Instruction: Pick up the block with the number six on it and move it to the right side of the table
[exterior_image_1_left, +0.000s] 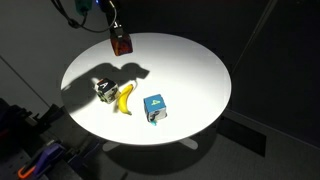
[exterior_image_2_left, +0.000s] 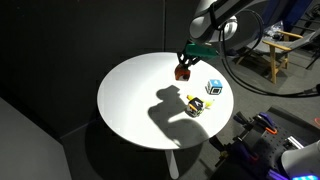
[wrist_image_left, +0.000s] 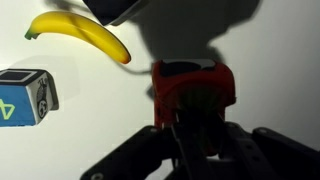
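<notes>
My gripper (exterior_image_1_left: 119, 33) is shut on the block with the number six (exterior_image_1_left: 121, 43), a small red cube, and holds it above the round white table (exterior_image_1_left: 190, 70). In an exterior view the block (exterior_image_2_left: 182, 71) hangs under the gripper (exterior_image_2_left: 190, 55) over the table (exterior_image_2_left: 130, 100). In the wrist view the red block (wrist_image_left: 190, 85) sits between my dark fingers (wrist_image_left: 195, 130); its numeral is hidden.
A yellow banana (exterior_image_1_left: 126, 97) lies mid-table beside a black-and-white cube (exterior_image_1_left: 104, 90). A blue cube (exterior_image_1_left: 155, 106) stands near the front edge. The banana (wrist_image_left: 80, 35) and blue cube (wrist_image_left: 25, 97) show in the wrist view. The table's rim drops off all round.
</notes>
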